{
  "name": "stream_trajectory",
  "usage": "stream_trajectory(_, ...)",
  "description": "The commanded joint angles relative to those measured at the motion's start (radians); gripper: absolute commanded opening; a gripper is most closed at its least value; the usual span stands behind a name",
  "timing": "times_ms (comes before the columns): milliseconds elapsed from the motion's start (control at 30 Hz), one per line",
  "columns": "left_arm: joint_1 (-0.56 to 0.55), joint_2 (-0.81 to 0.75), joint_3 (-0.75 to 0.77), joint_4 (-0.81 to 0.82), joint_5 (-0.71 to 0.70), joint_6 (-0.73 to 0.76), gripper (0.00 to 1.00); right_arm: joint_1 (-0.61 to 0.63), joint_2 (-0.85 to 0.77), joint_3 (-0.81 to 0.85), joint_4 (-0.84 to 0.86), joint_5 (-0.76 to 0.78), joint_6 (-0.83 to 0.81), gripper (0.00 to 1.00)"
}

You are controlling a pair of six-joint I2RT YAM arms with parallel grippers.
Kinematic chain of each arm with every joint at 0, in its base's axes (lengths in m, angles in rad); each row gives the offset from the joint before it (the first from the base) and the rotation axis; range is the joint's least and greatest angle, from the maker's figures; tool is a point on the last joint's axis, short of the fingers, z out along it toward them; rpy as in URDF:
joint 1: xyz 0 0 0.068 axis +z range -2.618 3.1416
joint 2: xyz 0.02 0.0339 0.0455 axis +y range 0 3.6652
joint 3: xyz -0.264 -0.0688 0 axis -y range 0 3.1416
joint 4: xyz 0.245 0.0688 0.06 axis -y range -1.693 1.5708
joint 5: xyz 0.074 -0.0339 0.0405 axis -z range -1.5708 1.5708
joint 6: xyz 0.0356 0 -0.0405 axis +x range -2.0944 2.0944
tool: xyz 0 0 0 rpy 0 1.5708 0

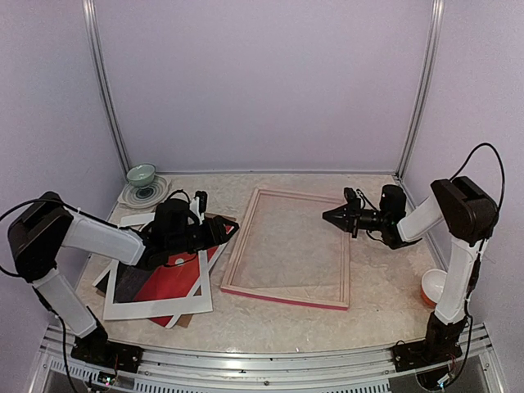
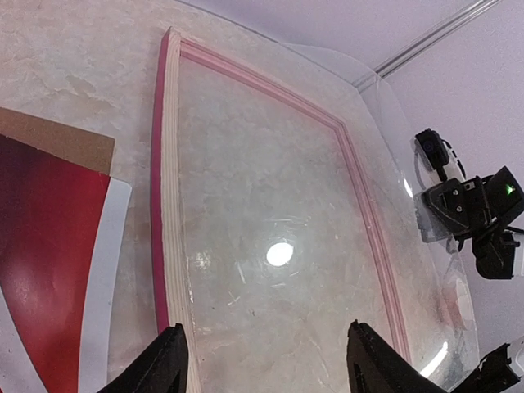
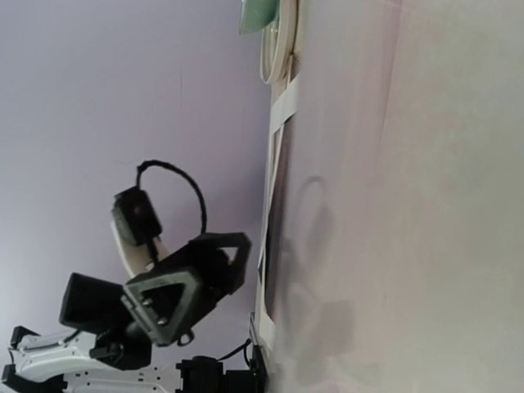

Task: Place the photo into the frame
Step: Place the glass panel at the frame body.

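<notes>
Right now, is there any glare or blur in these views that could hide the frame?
Left wrist view: a white glare spot sits on the clear pane in the frame, and the rails bow from lens distortion. Right wrist view: turned sideways, the table pale and washed out, with faint shadows. Top view: even light, sharp, no glare.

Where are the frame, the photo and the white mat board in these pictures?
the frame (image 1: pixel 285 297), top view, near pink rail.
the photo (image 1: pixel 168 282), top view, red sky area.
the white mat board (image 1: pixel 155 309), top view, near white strip.
</notes>
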Motion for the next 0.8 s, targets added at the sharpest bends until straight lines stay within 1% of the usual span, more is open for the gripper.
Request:
stream_trajectory(0,0.013,0.067,0.03,-0.006,0.018,0.029,0.66,0.017,0.011,-0.002,0.128,-0.019,0.066,0.0)
stream_trajectory(33,0.014,0.083,0.033,-0.003,0.022,0.029,0.65,0.018,0.015,-0.004,0.159,-0.018,0.09,0.0)
stream_trajectory(133,0.023,0.118,0.038,0.017,0.045,0.027,0.59,0.019,0.032,-0.01,0.249,-0.019,0.158,0.0)
stream_trajectory(167,0.024,0.125,0.038,0.022,0.049,0.026,0.58,0.019,0.037,-0.01,0.263,-0.018,0.171,0.0)
stream_trajectory(400,0.025,0.184,0.044,0.049,0.08,0.022,0.53,0.022,0.058,-0.008,0.272,-0.011,0.182,0.0)
stream_trajectory(533,0.025,0.208,0.046,0.065,0.097,0.014,0.5,0.022,0.067,-0.005,0.231,-0.011,0.158,0.0)
stream_trajectory(767,0.025,0.222,0.046,0.076,0.11,0.009,0.48,0.02,0.087,0.011,0.255,-0.013,0.198,0.0)
